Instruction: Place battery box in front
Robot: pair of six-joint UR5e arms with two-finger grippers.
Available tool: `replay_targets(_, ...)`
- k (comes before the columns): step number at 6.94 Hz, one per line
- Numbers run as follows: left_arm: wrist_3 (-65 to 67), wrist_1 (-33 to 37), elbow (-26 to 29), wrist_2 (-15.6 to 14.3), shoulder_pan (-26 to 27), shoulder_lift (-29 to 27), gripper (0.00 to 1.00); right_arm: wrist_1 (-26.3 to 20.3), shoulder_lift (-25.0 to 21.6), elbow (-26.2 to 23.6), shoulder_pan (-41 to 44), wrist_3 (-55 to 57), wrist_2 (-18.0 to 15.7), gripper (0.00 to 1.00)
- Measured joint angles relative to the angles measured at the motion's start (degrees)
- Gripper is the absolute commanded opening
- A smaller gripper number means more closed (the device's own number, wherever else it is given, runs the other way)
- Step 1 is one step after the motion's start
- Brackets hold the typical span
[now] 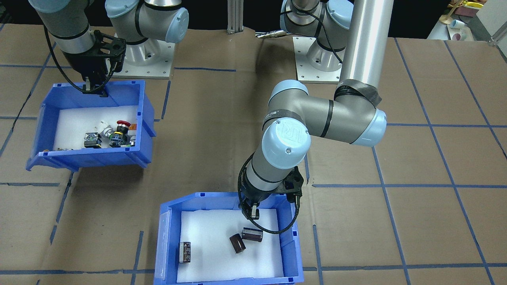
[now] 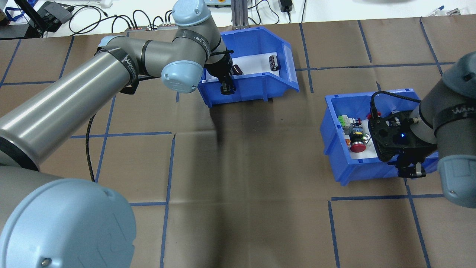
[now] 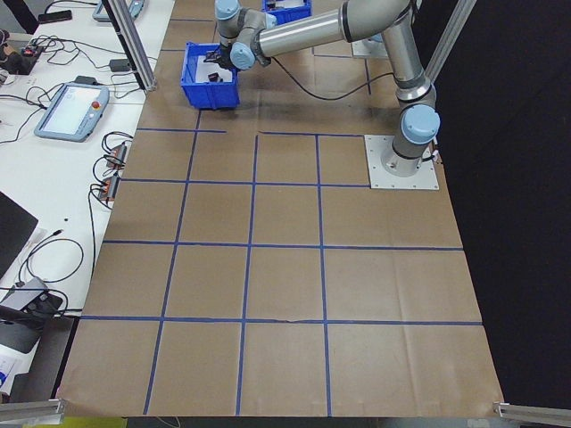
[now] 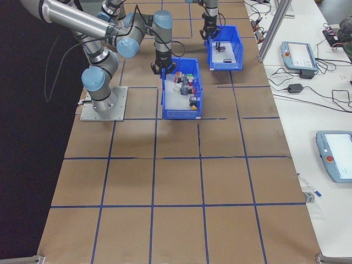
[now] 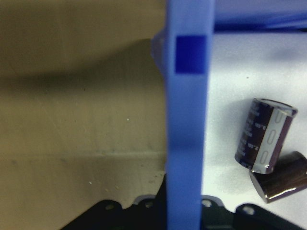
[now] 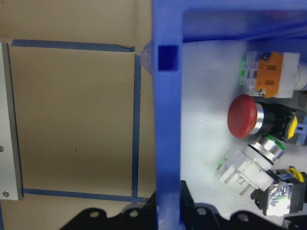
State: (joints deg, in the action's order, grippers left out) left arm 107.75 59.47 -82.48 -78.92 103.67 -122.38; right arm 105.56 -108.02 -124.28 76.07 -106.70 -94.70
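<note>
The battery box (image 1: pixel 169 237), a blue bin with a white liner, sits at the table's far side from the robot. Three dark cylinders lie in it: two together (image 1: pixel 252 234) and one apart (image 1: pixel 184 252). My left gripper (image 1: pixel 252 213) straddles the box's robot-side wall (image 2: pixel 238 89) and is shut on it. In the left wrist view that wall (image 5: pixel 184 143) runs straight up the middle, with two cylinders (image 5: pixel 264 136) to its right. My right gripper (image 2: pixel 411 171) is shut on the robot-side wall of the other blue bin (image 2: pixel 334 126), which holds push-button switches (image 6: pixel 247 115).
Brown paper with a blue tape grid covers the table. Both arm base plates (image 1: pixel 146 59) stand at the robot's edge. An aluminium post (image 2: pixel 238 15) rises just behind the battery box. Teach pendants (image 4: pixel 297 55) and cables lie on the white side bench.
</note>
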Motion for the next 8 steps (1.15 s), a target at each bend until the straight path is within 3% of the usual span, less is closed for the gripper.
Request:
replay_targets(1, 1.07, -0.16, 0.00, -0.05, 0.30, -0.07, 0.33, 0.28, -1.61, -1.78, 0.06, 0.75, 0.19, 0.05)
replay_targets(2, 1.24, -0.02, -0.02, -0.25, 0.42, -0.16, 0.99, 0.41, -3.41, -3.24, 0.17, 1.84, 0.29, 0.05)
replay_targets(4, 0.93, 0.55, -0.01, -4.46, 0.72, -0.58, 0.99, 0.44, -4.82, -4.18, 0.50, 3.00, 0.41, 0.05)
replay_targets(6, -0.69, 1.58, 0.62, -6.61, 0.97, 1.05, 0.99, 0.40, -4.96, -4.32, 2.54, 3.86, 0.47, 0.05)
replay_targets(8, -15.39, 10.68, 2.16, -7.20, -0.46, 6.94, 0.99, 0.47, -4.80, -4.38, 8.79, 9.32, 0.47, 0.05)
